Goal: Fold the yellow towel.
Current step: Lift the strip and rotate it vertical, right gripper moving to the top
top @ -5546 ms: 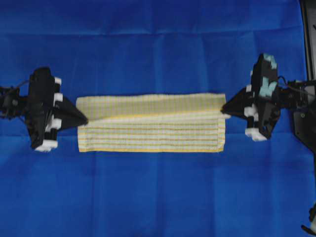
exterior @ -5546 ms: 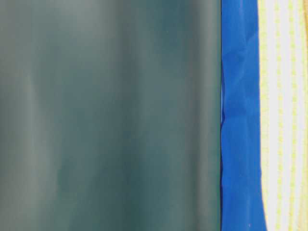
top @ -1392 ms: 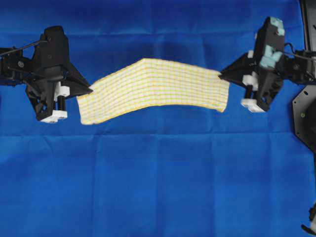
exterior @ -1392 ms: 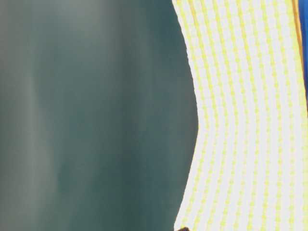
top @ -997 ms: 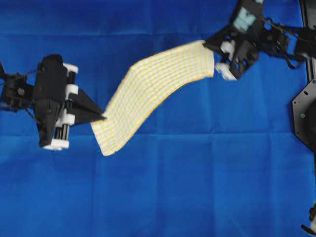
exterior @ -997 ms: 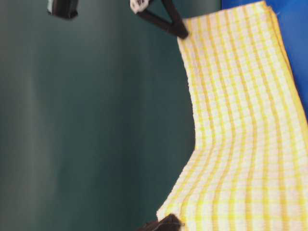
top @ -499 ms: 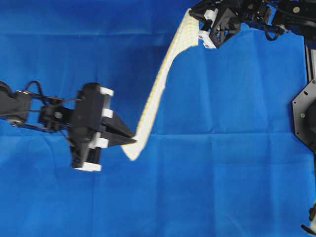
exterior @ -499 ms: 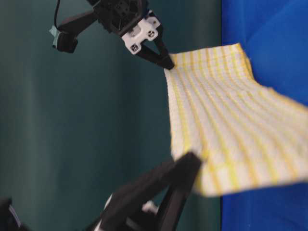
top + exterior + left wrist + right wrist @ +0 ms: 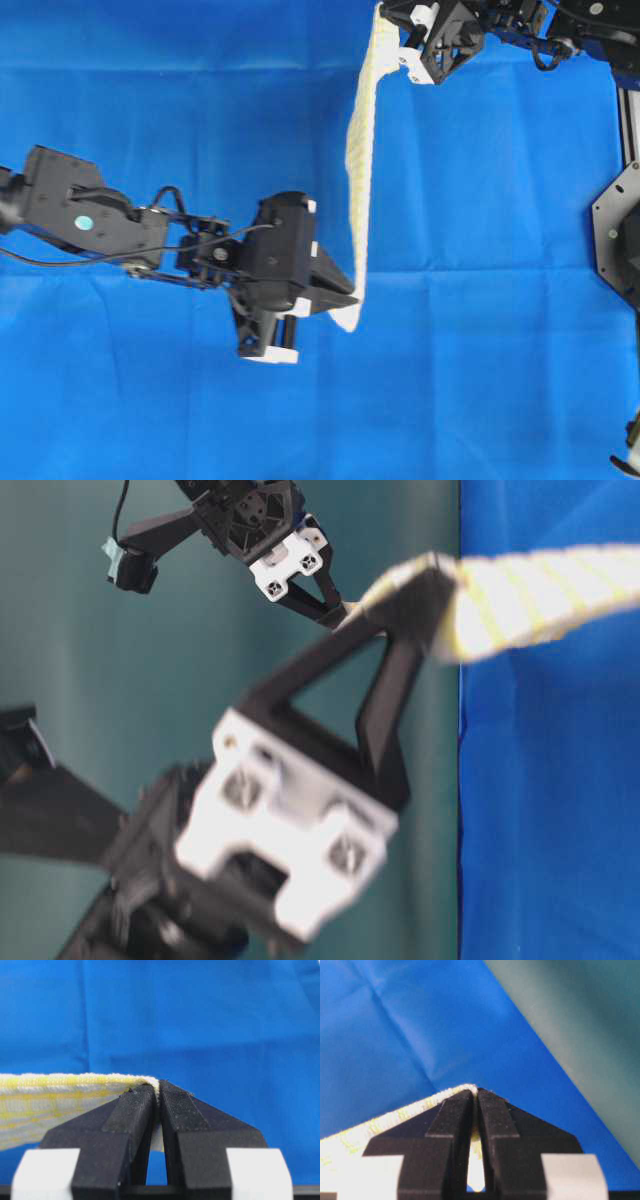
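Yellow towel (image 9: 356, 165) hung stretched between grippers, left gripper (image 9: 352, 299) pinching its near corner, right gripper (image 9: 384, 12) pinching its far corner

Cloth on cloth, hard matt plastic on the claws

The yellow towel (image 9: 55, 1091) is a thin woven cloth with a nubbly, matt weave and a denser hem. The blue cloth (image 9: 480, 350) over the surface looks smooth, matt and creased. The left claw (image 9: 157, 1094) and right claw (image 9: 474, 1095) are black matt plastic with finely ribbed fingers and white plastic blocks behind.
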Action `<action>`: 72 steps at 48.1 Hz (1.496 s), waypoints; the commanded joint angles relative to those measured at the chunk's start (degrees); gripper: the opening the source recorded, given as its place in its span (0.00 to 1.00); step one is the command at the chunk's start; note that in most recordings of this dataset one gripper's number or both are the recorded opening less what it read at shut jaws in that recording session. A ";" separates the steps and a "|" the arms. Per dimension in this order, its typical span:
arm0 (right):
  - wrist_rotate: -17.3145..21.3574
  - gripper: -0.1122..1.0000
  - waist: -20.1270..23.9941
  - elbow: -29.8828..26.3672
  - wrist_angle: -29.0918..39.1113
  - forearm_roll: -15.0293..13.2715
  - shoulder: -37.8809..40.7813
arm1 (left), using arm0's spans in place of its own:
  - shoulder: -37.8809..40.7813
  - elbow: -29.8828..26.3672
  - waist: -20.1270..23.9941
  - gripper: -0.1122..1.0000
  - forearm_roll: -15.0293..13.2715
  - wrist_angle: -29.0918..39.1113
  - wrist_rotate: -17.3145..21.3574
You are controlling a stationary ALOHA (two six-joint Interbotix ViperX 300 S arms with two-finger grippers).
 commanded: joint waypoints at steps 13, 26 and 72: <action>-0.18 0.13 -1.85 -1.49 -0.70 -0.53 -0.53 | 3.43 -7.38 -2.64 0.12 0.35 -0.53 0.35; -0.18 0.13 -2.11 -1.23 -0.53 -0.53 -0.70 | 4.83 -8.09 -2.64 0.12 0.44 -2.02 2.81; -0.35 0.13 4.48 -16.35 -0.35 -0.97 18.02 | 1.49 15.03 -4.48 0.12 -0.88 -19.95 4.13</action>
